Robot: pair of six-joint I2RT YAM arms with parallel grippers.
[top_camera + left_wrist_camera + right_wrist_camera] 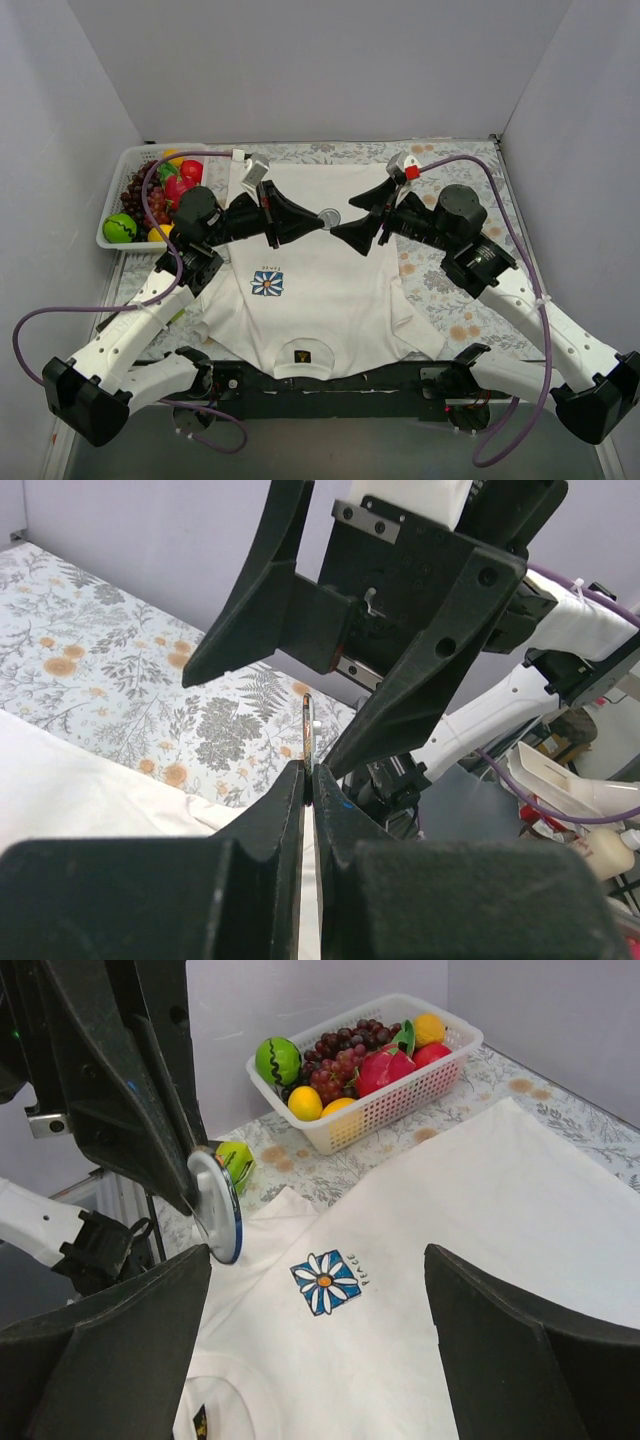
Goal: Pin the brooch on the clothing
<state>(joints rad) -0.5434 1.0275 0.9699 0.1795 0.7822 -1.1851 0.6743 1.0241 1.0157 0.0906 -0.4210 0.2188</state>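
The brooch [329,216] hangs in the air over the upper part of the clothing [320,300], a white T-shirt lying flat with a blue-and-white flower print [267,283]. My left gripper [318,222] is shut on the brooch, which shows edge-on [309,725] in the left wrist view, sticking out beyond the tips. In the right wrist view its pale silvery face [213,1205] shows beside my left finger [140,1110]. My right gripper [352,218] faces the left one with its jaws wide open. The brooch sits just off its left fingertip [190,1270], and nothing lies between the jaws.
A white basket [108,238] of toy fruit stands at the back left, also seen in the right wrist view as the basket [400,1095]. A green fruit [235,1160] lies on the flowered tablecloth [455,300] beside the shirt's sleeve. Grey walls enclose three sides.
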